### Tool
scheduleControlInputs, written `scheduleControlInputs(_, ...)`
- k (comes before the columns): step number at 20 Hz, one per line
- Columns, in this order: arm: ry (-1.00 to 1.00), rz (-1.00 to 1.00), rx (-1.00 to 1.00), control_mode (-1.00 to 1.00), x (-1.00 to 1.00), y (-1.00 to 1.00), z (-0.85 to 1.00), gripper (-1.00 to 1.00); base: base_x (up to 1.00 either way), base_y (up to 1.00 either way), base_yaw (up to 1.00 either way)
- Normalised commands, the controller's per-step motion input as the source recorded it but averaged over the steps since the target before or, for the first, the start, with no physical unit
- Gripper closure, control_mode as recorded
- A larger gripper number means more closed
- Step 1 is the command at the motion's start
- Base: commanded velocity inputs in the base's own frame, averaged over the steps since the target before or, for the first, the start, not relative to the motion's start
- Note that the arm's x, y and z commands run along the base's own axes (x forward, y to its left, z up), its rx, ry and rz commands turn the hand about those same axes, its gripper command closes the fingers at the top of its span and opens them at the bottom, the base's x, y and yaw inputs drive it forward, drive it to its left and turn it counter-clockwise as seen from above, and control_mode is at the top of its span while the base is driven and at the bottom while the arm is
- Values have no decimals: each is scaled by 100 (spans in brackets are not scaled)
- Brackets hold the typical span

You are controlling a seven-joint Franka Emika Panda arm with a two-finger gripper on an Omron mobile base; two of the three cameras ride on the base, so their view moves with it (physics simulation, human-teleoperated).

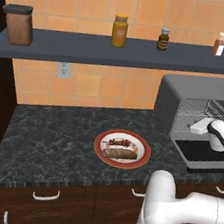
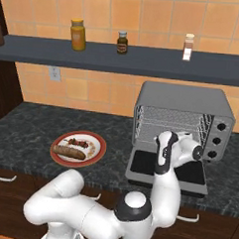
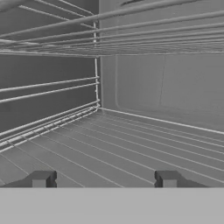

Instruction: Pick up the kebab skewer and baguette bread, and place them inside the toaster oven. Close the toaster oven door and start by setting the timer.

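Wire racks (image 3: 131, 144) are lying just ahead of the gripper (image 3: 103, 178), its tips apart and empty; it might be bumping them.

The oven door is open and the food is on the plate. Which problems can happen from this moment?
1. The gripper, open and empty, sits at the mouth of the toaster oven; pulling out carelessly could snag the wire rack.
2. The arm hangs over the lowered toaster oven door and could bump it.
3. The kebab skewer lies right beside the baguette bread, so a grasp may disturb both.
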Motion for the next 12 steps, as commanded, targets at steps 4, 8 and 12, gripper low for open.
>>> scheduleControlInputs(4, 7, -12, -13, -100, -83, 0, -100, -100, 0, 0, 0)
scheduleControlInputs(8, 24, -15, -14, -100, -94, -11, -95, -100, 0, 0, 0)
scheduleControlInputs(12, 27, -14, -13, -100, -100, -16, -100, -100, 0, 0, 0)
